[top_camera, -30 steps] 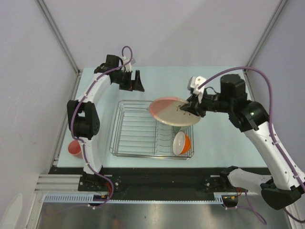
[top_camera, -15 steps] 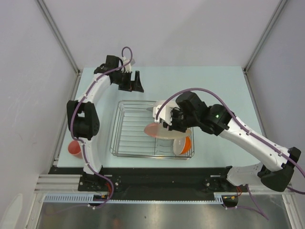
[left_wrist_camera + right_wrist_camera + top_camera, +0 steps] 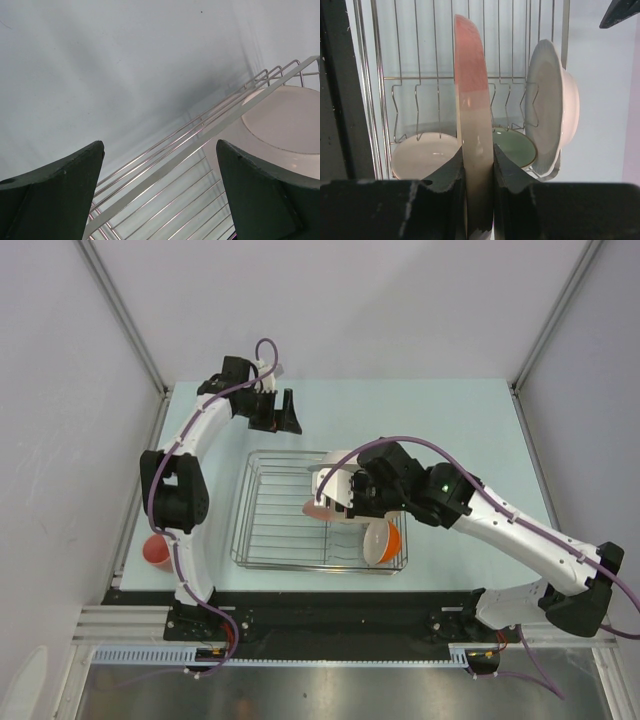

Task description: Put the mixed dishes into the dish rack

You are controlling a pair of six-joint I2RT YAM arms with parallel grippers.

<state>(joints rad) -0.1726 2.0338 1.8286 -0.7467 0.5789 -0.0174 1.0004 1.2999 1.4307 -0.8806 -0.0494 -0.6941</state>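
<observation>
My right gripper point(image 3: 338, 504) is shut on the pink-and-cream plate point(image 3: 470, 90) and holds it on edge over the tines of the chrome dish rack point(image 3: 270, 530). In the right wrist view the white shallow bowl point(image 3: 552, 110) stands upright to the plate's right. The sage green bowl point(image 3: 517, 150) and the orange-outside bowl point(image 3: 422, 156) lie beyond the plate. The orange-outside bowl also shows in the rack's front right point(image 3: 382, 540). My left gripper point(image 3: 281, 410) is open and empty behind the rack's back left corner. The small pink cup is at the table's front left.
The small pink cup sits at the table's left edge, partly behind my left arm. The left wrist view shows the rack's rim point(image 3: 175, 155) and the white bowl's underside point(image 3: 285, 125). Frame posts stand at the table's back corners.
My right arm swung the plate from above the rack's back right corner leftward, turned it on edge and lowered it among the tines. The left arm has not moved.
</observation>
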